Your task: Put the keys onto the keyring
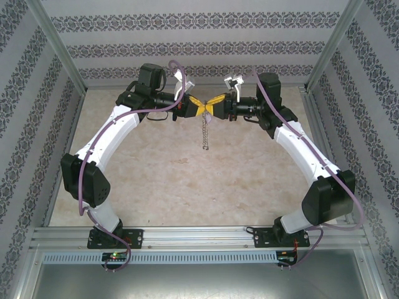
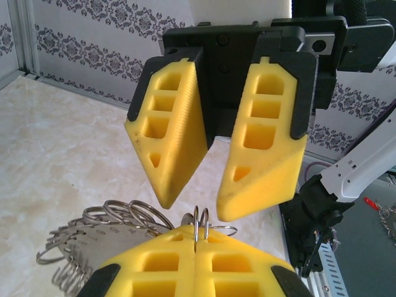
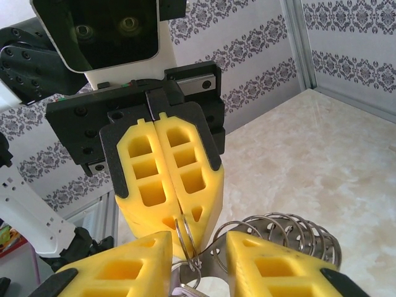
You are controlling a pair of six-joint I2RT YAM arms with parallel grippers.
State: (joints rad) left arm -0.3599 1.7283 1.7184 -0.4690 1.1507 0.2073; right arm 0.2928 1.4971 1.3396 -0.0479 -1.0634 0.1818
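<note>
My left gripper (image 1: 197,107) (image 2: 196,235) is shut on the keyring (image 2: 202,221), a thin double-wire metal loop standing up out of its yellow fingertips. A flat silvery piece strung with several rings (image 2: 105,232) (image 3: 284,232) hangs off it, and it dangles as a chain (image 1: 204,134) above the table. My right gripper (image 1: 216,107) (image 3: 198,242) faces the left one tip to tip, open, its fingers either side of the loop (image 3: 184,238) without touching it. A pale lilac bit (image 3: 181,291), apparently a key's head, peeks in at the bottom edge below the loop.
Both grippers hover well above the beige marble-pattern table (image 1: 187,180), towards its back. Patterned walls and aluminium frame posts (image 1: 59,53) enclose the table on three sides. The arm bases sit on the rail (image 1: 199,237) at the near edge.
</note>
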